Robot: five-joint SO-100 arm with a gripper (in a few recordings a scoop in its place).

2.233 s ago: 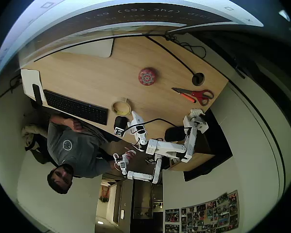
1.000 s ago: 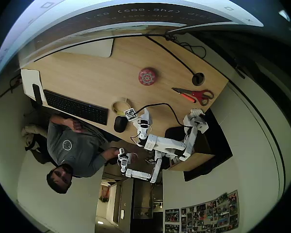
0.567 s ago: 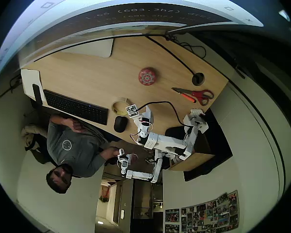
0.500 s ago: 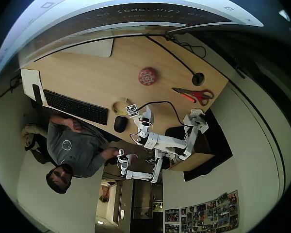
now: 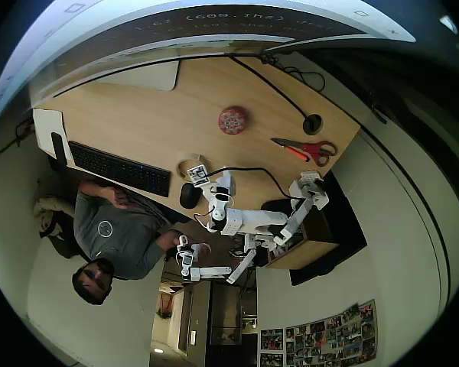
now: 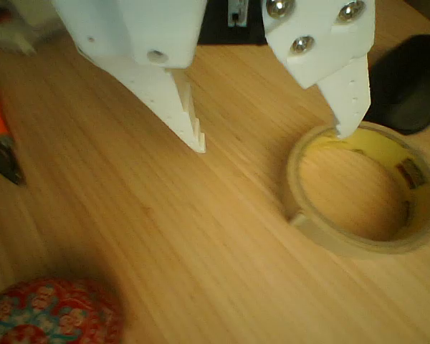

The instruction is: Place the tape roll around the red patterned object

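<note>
Claw (image 6: 272,143) hangs wide open and empty over the tape roll (image 6: 362,190) flat on the worktop (image 6: 165,236), one finger seemingly at its rim, so grasping comes next, then carrying to the red patterned object (image 6: 50,315).

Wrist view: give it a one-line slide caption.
Open jaws straddle the tape roll's rim; red patterned object waits nearby.

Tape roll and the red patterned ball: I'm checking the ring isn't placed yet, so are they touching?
Apart. The wrist view shows bare wood between the tape roll and the red patterned ball.
</note>
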